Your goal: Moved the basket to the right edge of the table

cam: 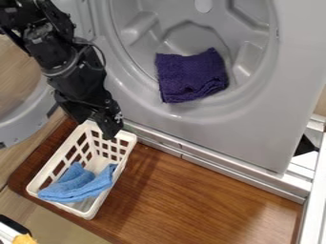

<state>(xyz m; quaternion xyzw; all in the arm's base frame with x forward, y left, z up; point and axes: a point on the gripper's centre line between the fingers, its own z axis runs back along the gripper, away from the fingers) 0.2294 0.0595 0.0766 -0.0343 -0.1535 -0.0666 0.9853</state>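
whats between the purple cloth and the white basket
The washer's grey front and, nearer the basket, the pale metal strip along its foot, as the camera view shows.

A folded purple cloth (pixel 191 75) lies inside the round opening of a grey machine (pixel 223 138). The machine's round door (pixel 24 123) stands open at the left. A blue cloth (pixel 76 185) lies folded at the lower left; a small orange-yellow thing (pixel 24 238), cut off by the view's edge, sits in the bottom left corner.
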